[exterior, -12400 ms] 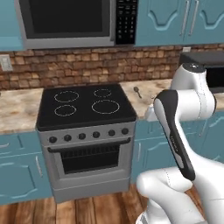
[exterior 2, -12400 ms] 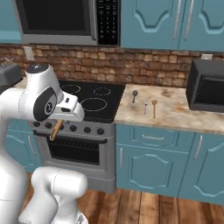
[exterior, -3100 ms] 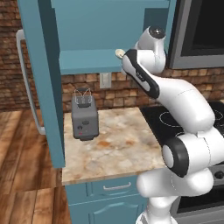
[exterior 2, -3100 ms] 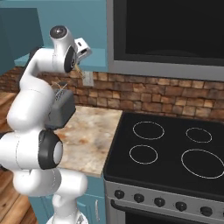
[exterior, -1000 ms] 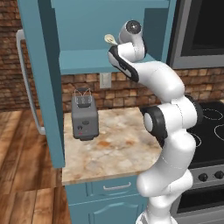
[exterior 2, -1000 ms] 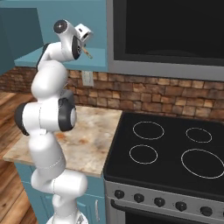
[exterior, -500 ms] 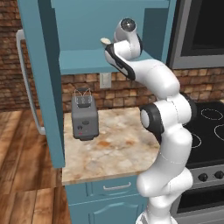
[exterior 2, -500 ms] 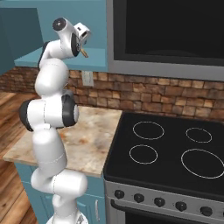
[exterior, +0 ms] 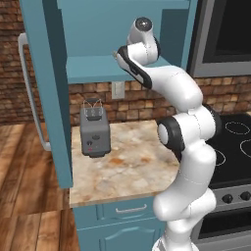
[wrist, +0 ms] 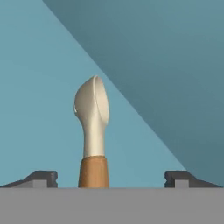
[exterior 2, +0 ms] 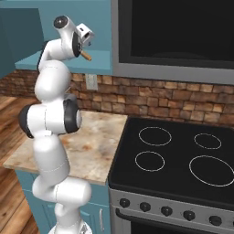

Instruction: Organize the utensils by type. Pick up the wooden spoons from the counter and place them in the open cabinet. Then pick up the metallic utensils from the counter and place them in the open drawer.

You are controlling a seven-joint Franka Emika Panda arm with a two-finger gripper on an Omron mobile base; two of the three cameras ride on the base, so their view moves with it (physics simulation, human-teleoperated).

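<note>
Gripper [exterior: 117,55] reaches onto the open teal cabinet's shelf [exterior: 93,68] in the left base view | right base view: brown handle of the cream-bowled wooden spoon [exterior 2: 86,56] juts back out of the hand | hand view: dark fingertips [wrist: 41,177] spread wide, clear of the spoon (released, I judge), long axis straight ahead, bowl leading.

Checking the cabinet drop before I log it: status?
Pincer open at the open cabinet. Wooden spoon between the fingertips, clear of both. Nothing in the way.
</note>
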